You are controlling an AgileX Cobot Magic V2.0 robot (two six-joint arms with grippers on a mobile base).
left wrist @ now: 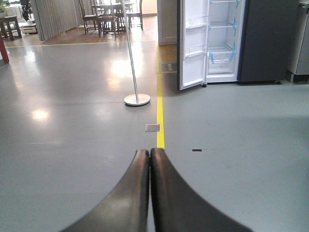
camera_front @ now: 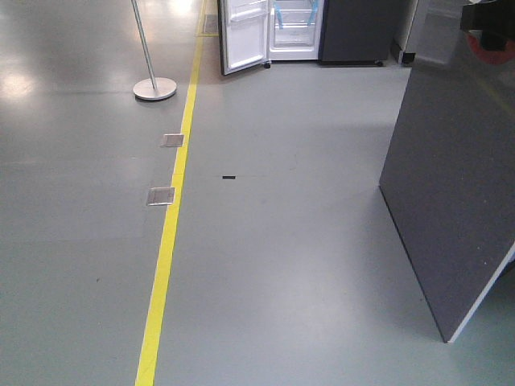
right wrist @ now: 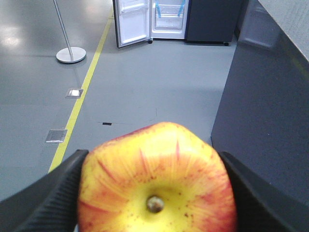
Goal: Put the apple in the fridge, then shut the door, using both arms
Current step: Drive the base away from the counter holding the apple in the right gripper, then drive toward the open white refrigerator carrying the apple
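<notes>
Clamping the apple [right wrist: 159, 174] between its two dark ribbed fingers [right wrist: 48, 198], the right gripper [right wrist: 157, 193] is spread just to the fruit's width, with a pad against each flank. The apple's stem dimple faces the wrist camera; the skin is yellow with red streaks fanning out from it. It fills the lower part of that view and is held in the air, above the floor [right wrist: 145, 87]. The left gripper [left wrist: 150, 159] is closed on nothing, its curved black fingers [left wrist: 130, 193] touching along their inner edges, tips pointing ahead over bare floor. Just right of the right gripper stands a dark grey panel [camera_front: 451, 185], leaning, with its lower edge on the floor. A yellow line [camera_front: 169, 233] runs away across the floor on the left, with two metal plates [camera_front: 160, 195] set beside it and a small black mark [camera_front: 229, 176] to its right. Further out, left of the line, is a stand [camera_front: 154, 88] with a thin pole on a round base. The fridge [left wrist: 222, 43] is at the far end, well apart from both grippers: white inside, shelves showing, strips of blue tape [left wrist: 211, 58] on them. Its door [left wrist: 193, 43] hangs open on the left side of the opening, white lining with clear bins turned this way. The other door [left wrist: 268, 38], dark grey, is closed. Chairs and a table [left wrist: 108, 12] sit far back left.
</notes>
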